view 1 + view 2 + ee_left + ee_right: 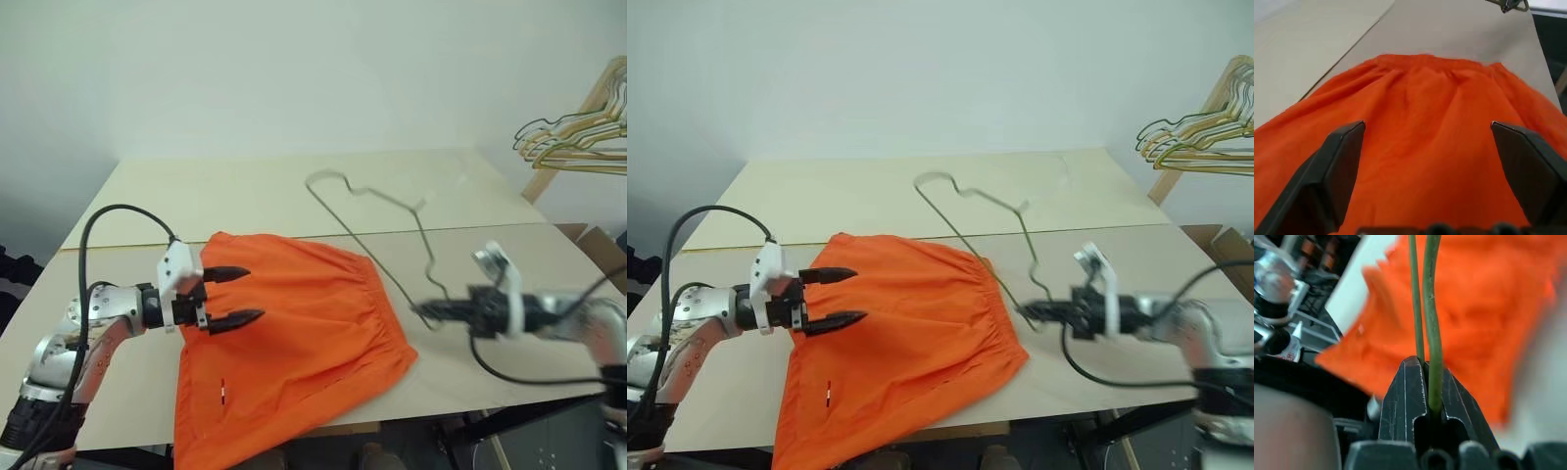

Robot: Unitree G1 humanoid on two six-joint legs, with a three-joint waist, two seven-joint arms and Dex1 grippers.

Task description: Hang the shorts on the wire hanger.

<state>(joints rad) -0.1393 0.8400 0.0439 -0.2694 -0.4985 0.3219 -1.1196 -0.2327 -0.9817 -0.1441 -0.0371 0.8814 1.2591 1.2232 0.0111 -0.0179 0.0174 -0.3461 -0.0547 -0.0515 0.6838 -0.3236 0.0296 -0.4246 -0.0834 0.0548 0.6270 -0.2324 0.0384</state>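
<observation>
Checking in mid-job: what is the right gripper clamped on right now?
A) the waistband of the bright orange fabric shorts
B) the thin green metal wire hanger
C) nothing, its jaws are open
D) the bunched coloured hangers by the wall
B: the right gripper has its black fingers shut around the thin green metal wire hanger, beside the bright orange fabric shorts.

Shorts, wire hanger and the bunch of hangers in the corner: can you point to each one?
the shorts (304, 323), left eye view, middle of the orange fabric.
the wire hanger (367, 189), left eye view, bent wire near its hook.
the bunched hangers (573, 147), left eye view, the wires' lower bars.
</observation>
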